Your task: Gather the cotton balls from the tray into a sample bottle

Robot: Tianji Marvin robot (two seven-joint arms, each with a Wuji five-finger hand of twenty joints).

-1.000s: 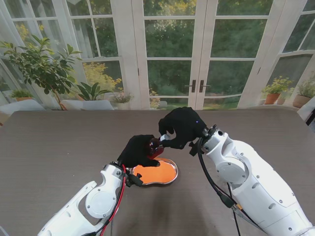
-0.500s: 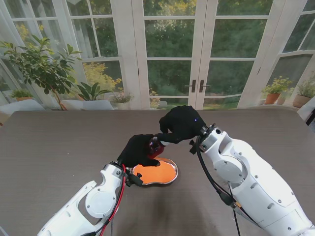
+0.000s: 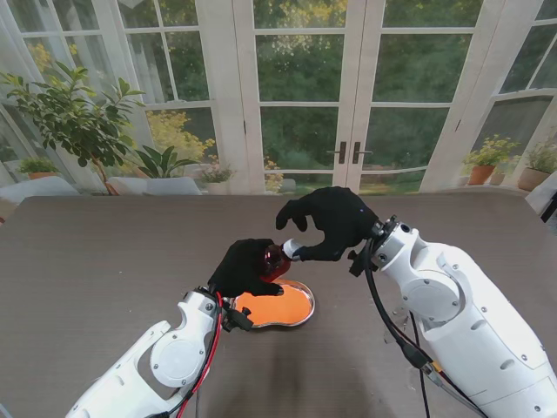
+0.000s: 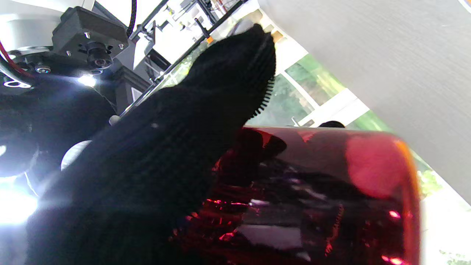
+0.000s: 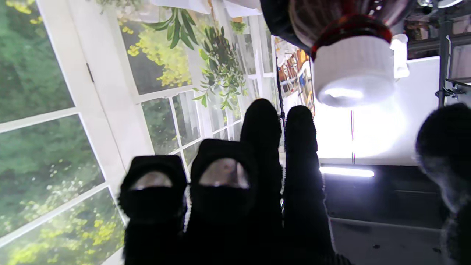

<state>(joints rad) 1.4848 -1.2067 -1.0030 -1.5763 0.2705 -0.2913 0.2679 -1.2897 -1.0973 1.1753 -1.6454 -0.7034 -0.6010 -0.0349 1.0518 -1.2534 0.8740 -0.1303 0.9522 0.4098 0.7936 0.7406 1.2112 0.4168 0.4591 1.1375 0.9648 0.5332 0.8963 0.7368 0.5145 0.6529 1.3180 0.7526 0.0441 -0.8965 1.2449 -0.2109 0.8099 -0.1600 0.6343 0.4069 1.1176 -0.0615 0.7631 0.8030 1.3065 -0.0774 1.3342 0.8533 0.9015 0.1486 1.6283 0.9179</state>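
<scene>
My left hand (image 3: 244,268) is shut on a dark red sample bottle (image 3: 275,259), holding it tilted over the far edge of the tray (image 3: 310,306). In the left wrist view the bottle (image 4: 331,191) fills the frame beside a gloved finger (image 4: 191,140). A white cap (image 3: 291,247) sits on the bottle's neck and points toward my right hand (image 3: 329,223). That hand is open, its fingers spread around the cap without gripping it. The right wrist view shows the cap (image 5: 354,70) apart from the extended fingers (image 5: 262,147). The tray's inside is orange; I cannot make out any cotton balls.
The dark brown table (image 3: 104,252) stretches wide on both sides of the tray. Behind its far edge stand glass doors and potted plants (image 3: 74,117). Black cables (image 3: 383,322) hang along my right forearm.
My right hand was closed around the white cap; it has opened its fingers and drawn back slightly to the right. The left hand and bottle have stayed put.
</scene>
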